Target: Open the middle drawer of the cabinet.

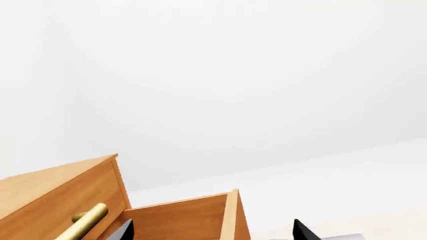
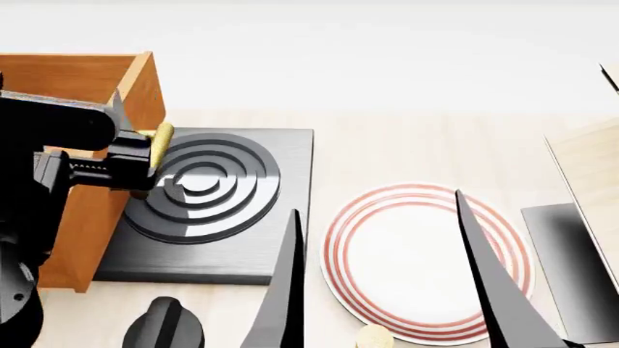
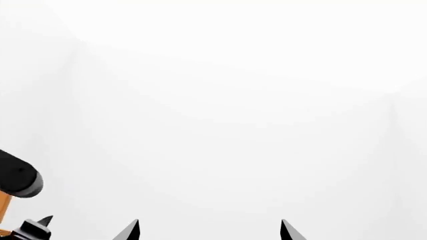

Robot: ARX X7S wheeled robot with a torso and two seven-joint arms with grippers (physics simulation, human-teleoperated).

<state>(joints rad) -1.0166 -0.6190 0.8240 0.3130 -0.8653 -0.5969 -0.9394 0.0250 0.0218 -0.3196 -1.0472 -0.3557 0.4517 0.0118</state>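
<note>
The orange-brown cabinet (image 2: pixel 92 210) stands at the left of the head view, its front facing the stove plate. A brass bar handle (image 2: pixel 161 143) juts from that front, and my left gripper (image 2: pixel 130 165) sits right at it. In the left wrist view the handle (image 1: pixel 85 221) lies just outside one fingertip (image 1: pixel 124 231). The left gripper (image 1: pixel 213 231) is open, with a wooden drawer box (image 1: pixel 180 217) between its spread tips. Whether this is the middle drawer I cannot tell. My right gripper (image 2: pixel 377 203) hovers open over the plate, nothing between its fingers (image 3: pixel 209 227).
A black stove plate (image 2: pixel 280 246) with ring grooves lies against the cabinet's front. A white plate with red rings (image 2: pixel 338 239) lies to its right. A pale wood box (image 2: pixel 590 167) and a dark slab (image 2: pixel 566 254) sit at the right edge.
</note>
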